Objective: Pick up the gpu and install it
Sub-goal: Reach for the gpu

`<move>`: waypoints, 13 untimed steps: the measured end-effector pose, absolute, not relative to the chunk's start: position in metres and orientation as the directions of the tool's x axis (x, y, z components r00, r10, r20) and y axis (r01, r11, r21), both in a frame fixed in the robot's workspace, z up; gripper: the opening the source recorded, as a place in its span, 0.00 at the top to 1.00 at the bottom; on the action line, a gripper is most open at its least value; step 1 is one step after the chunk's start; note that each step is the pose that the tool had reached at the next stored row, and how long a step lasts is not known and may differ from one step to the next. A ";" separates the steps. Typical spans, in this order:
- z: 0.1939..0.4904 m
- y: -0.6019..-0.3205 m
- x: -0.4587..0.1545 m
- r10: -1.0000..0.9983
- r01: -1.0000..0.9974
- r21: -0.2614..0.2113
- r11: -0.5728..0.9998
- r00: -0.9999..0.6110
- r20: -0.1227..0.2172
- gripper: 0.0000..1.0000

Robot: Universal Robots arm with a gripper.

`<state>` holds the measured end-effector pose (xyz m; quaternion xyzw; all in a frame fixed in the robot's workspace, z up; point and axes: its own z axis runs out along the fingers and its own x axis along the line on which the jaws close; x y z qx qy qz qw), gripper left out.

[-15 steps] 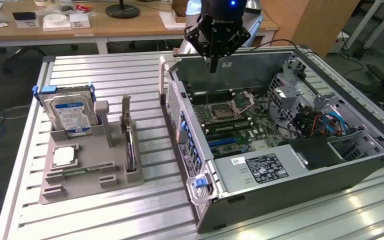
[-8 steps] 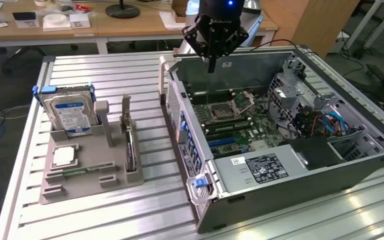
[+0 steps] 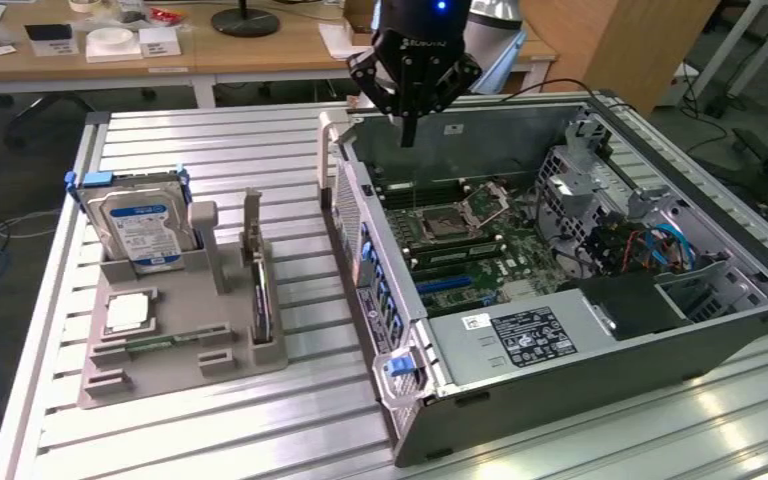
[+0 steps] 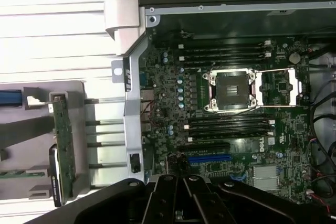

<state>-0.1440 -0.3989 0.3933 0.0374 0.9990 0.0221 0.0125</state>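
**Black gripper shut above the open case, gpu apart in its holder**

Black fingers of the gripper (image 3: 408,136) (image 4: 181,203) are pressed together to a narrow tip with nothing between them. The tool hangs over the upper rear corner of the open computer case (image 3: 598,385), clear of the parts inside. Directly beneath it lies the motherboard (image 3: 471,250) (image 4: 173,103). The CPU socket (image 3: 448,218) (image 4: 231,90), with its metal frame, sits near the tool's tip, and the blue slot (image 3: 458,285) (image 4: 210,157) lies a little farther out.

Beyond the case's rear wall, well apart from the gripper, a grey holder tray (image 3: 171,300) (image 4: 79,90) rests on the slatted metal table (image 3: 211,150). The gpu (image 3: 263,300) (image 4: 64,140) stands on edge in the slot of that tray nearest the case, untouched. Farther from the tool, the hard drive (image 3: 144,228) stands upright at the tray's far end.
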 end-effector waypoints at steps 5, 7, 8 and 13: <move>0.393 -0.399 -0.151 0.075 0.074 0.045 0.996 -0.997 -0.023 0.89; 0.393 -0.399 -0.155 0.075 0.074 0.045 0.996 -0.997 -0.023 0.89; 0.393 -0.399 -0.156 0.075 0.074 0.045 0.996 -0.997 -0.023 0.89; 0.393 -0.399 -0.164 0.075 0.074 0.045 0.996 -0.997 -0.023 0.89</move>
